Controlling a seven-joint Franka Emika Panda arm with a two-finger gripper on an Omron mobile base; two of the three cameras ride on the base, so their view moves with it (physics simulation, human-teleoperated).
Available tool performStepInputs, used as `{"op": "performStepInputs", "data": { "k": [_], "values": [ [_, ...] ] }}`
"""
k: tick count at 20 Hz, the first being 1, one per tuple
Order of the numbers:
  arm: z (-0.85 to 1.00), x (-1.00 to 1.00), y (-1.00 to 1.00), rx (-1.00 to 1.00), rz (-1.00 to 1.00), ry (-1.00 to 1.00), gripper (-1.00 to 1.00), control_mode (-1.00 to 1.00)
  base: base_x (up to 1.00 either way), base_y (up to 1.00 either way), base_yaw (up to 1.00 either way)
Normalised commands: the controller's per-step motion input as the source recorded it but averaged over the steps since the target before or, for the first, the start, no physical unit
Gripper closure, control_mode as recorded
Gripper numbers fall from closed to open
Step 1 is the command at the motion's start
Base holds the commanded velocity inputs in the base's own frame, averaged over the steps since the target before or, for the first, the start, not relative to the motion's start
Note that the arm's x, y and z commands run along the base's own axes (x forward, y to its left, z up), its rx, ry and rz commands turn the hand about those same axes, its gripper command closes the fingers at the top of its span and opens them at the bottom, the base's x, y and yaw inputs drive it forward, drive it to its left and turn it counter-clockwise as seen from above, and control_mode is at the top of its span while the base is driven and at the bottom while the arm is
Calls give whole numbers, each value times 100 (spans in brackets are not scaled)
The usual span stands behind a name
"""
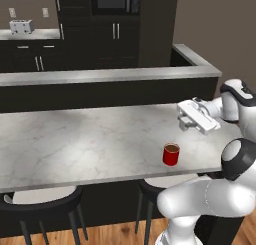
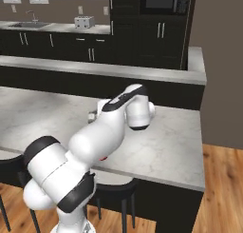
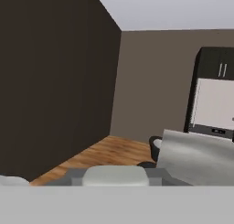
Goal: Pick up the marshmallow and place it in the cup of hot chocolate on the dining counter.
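Red cup [image 1: 171, 154] stands near the front edge of the marbled bench [image 1: 75, 144], dark drink inside. The end effector [image 1: 186, 122] hangs level above the bench, behind and right of the cup, jaws shut; whether the marshmallow sits between them I cannot tell. This looks like the carry; next, tip down over the cup's mouth.

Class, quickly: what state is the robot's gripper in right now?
Gripper: shut, above the dining counter; whether it holds the marshmallow cannot be told.
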Motion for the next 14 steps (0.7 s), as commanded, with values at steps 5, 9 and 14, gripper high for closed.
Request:
{"op": "performStepInputs", "data": {
  "k": [5, 9, 14],
  "values": [
    [-31, 3, -22, 1, -2, 0, 100, -100, 0, 0, 0],
    [-35, -3, -2, 0, -23, -3, 100, -100, 0, 0, 0],
    [-23, -7, 0, 0, -25, 0, 100, -100, 0, 0, 0]
  ]
}}
